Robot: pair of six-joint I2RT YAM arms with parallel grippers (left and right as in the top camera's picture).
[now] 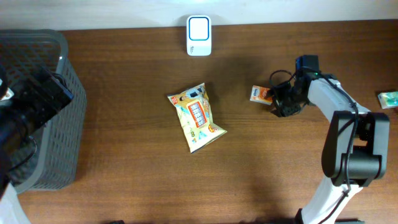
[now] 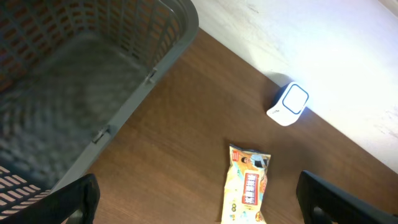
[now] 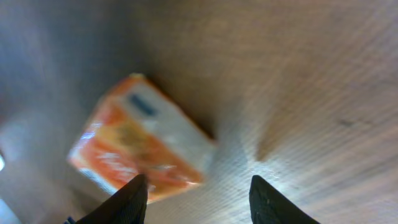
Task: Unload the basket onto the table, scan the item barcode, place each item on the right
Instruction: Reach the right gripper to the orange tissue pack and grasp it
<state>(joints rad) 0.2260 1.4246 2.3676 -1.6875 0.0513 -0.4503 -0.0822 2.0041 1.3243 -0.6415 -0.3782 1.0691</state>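
Observation:
A small orange and white box [image 1: 260, 94] lies flat on the wooden table, right of centre. My right gripper [image 1: 281, 103] hangs just to the right of it. In the right wrist view the box [image 3: 140, 142] sits ahead of the left finger [image 3: 121, 202], blurred. The right gripper [image 3: 199, 204] has its jaws apart, with part of the box and bare table between them. A white barcode scanner [image 1: 199, 35] stands at the table's back edge. A yellow snack bag [image 1: 196, 117] lies mid-table. My left gripper [image 2: 199, 208] is open, high above the left end of the table.
A grey plastic basket [image 1: 65, 74] fills the left end of the table, with my left arm above it. Its rim [image 2: 146, 74] crosses the left wrist view. A small green-white packet [image 1: 388, 98] lies at the right edge.

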